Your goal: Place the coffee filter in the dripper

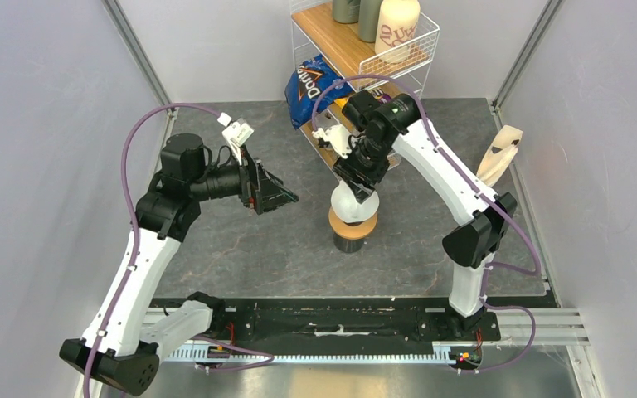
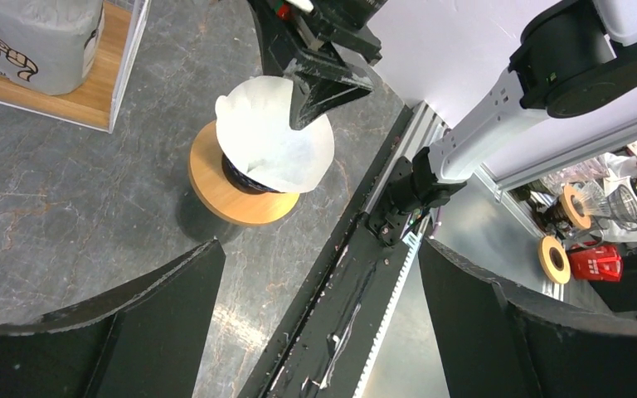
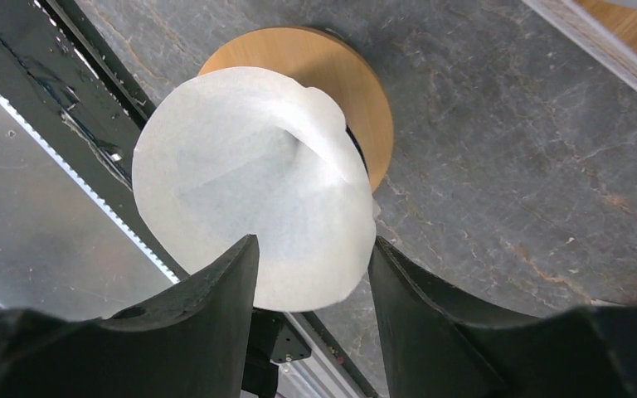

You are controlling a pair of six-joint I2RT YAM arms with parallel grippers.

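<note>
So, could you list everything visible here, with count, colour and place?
coffee filter: one, white, over dripper
dripper: one, dark, inside wooden ring
wooden ring: one, tan, atop cup
cup: one, dark, table centre
table: one, grey stone
wire shelf: one, white, far edge
canister: one, cream, on shelf
grey cylinders: two, on shelf
chip bag: one, blue, beside shelf
beige bag: one, against right wall
left gripper: one, black, open, left of filter
right gripper: one, black, open, above filter

Just beneath the right fingers (image 3: 207,323), a wooden ring (image 1: 353,222) tops a dark cup (image 1: 349,243) on the counter (image 1: 282,240); beyond them, a wire shelf (image 1: 332,37), cream canister (image 1: 398,29), blue chip bag (image 1: 311,87).
</note>
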